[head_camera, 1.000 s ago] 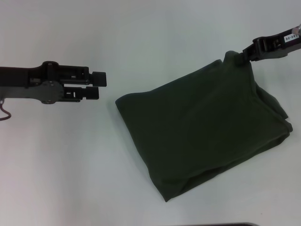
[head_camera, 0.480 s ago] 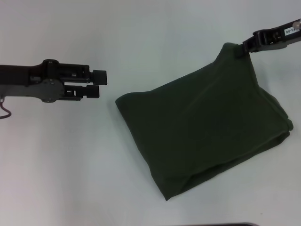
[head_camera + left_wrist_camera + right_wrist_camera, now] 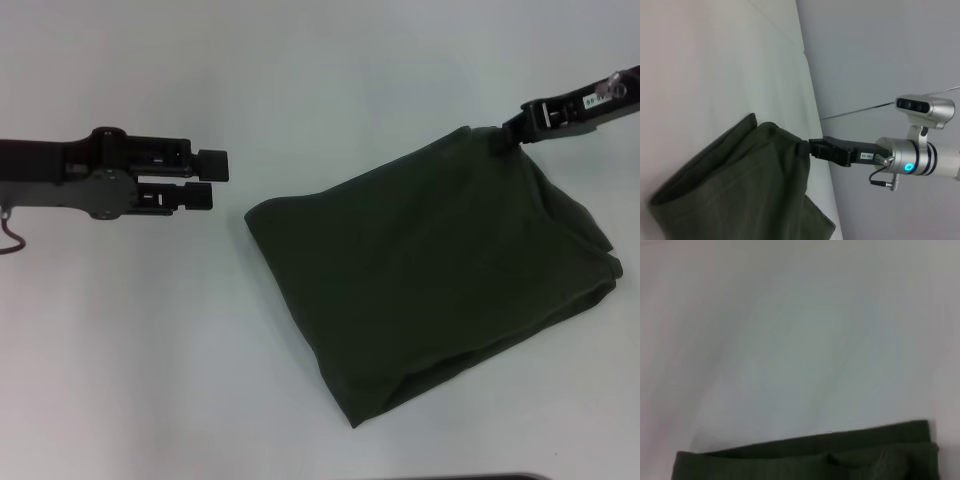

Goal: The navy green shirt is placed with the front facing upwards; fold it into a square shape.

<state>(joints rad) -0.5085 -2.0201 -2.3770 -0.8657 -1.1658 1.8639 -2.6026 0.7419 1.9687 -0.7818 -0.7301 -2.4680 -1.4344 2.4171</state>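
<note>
1 corner of navy green shirt (image 3: 430, 275) in right gripper (image 3: 503, 133) jaws.

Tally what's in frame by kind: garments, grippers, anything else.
Garments: 1, the navy green shirt, folded, on the white table.
Grippers: 2, left gripper open, clear of the shirt; right gripper shut on the shirt's far corner.
Other loose items: 0.
Total: 3.

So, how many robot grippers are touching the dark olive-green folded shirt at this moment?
1. The right gripper pinches the far right corner of the dark olive-green folded cotton shirt. The left gripper hovers apart from it, over the white table.
</note>
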